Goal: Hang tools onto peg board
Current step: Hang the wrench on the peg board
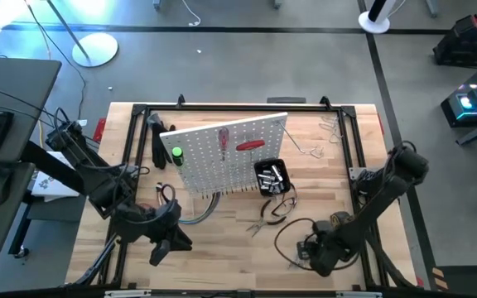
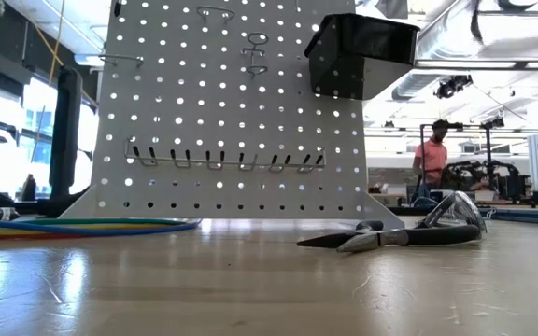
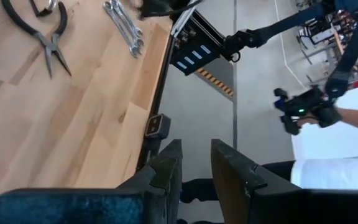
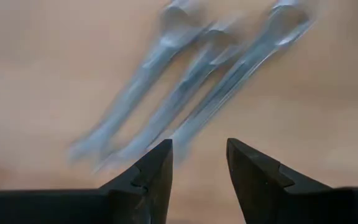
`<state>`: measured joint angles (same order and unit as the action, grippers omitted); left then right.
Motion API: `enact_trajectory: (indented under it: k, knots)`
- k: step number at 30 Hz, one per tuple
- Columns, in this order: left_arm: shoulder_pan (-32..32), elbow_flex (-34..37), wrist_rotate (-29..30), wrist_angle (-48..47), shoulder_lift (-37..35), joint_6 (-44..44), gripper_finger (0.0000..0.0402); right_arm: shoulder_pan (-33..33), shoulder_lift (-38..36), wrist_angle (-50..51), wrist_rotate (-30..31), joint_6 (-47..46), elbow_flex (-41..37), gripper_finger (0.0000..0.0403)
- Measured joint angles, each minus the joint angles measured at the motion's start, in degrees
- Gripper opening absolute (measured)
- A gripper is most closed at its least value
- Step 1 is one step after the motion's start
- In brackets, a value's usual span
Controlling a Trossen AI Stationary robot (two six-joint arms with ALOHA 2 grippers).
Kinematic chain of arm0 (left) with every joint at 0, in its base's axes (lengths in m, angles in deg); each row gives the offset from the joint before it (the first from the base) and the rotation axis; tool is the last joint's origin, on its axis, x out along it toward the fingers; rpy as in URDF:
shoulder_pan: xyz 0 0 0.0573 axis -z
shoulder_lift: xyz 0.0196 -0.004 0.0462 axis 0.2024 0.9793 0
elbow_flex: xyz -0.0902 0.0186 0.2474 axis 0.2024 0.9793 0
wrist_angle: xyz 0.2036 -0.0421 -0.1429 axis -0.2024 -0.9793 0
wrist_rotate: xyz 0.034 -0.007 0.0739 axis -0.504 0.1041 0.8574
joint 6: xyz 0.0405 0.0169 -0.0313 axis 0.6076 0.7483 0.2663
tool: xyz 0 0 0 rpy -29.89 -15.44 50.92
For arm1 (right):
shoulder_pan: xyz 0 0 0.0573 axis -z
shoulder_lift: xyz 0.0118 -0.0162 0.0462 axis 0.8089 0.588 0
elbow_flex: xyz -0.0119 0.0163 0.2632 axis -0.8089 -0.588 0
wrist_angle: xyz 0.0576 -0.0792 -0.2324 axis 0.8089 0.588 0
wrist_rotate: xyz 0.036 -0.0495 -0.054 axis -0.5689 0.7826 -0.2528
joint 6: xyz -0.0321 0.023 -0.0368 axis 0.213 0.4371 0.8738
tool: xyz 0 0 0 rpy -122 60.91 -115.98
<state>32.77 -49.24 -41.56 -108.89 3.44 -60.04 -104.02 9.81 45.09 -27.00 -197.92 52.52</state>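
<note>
R gripper (image 4: 199,165), fingers spread and holding nothing, hangs over three silver wrenches (image 4: 191,93) lying on the bench (image 4: 36,62) just ahead of its fingertips, apparently lining up a pickup for the peg board (image 1: 226,153); L gripper (image 3: 194,165) idles w/ fingers slightly parted, empty, high over the bench.

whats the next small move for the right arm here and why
Probably ease the right end effector forward over the silver wrenches and close on one. Its fingers stand apart with nothing between them, and the wrenches lie flat on the table just ahead.
</note>
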Motion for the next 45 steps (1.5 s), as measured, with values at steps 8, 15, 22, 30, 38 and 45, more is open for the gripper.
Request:
enact_trajectory:
  k: [8, 15, 22, 30, 38, 45]
  knots:
    - [1.03, 0.00, 0.37, -0.07, 0.22, -2.73, 0.0076, 2.53, 2.72, -1.06, -1.05, -0.44, -2.68, 0.0145]
    - [-0.21, 0.00, 0.05, 0.02, 0.15, -1.70, 0.0076, 5.09, 2.81, 1.33, -0.01, 0.11, -2.81, 0.0145]
    - [-0.50, 0.00, -0.55, -0.07, 0.15, -1.12, 0.0076, 5.07, 4.12, 5.77, -2.30, 0.18, -2.49, 0.0123]
    - [-0.68, 0.00, -0.64, -0.06, 0.15, -0.46, 0.0076, 5.18, 8.35, 4.31, -3.32, 2.34, -2.03, 0.0016]
    - [-0.66, -0.02, -0.70, 4.44, -1.75, 2.70, 0.0076, 4.77, 4.36, 12.40, 2.02, 6.55, 0.80, 0.0001]
    - [-1.29, -0.02, 2.41, 10.36, -7.05, 11.19, 0.0076, 3.94, 0.50, 21.84, 10.90, 7.39, 7.91, 0.0004]
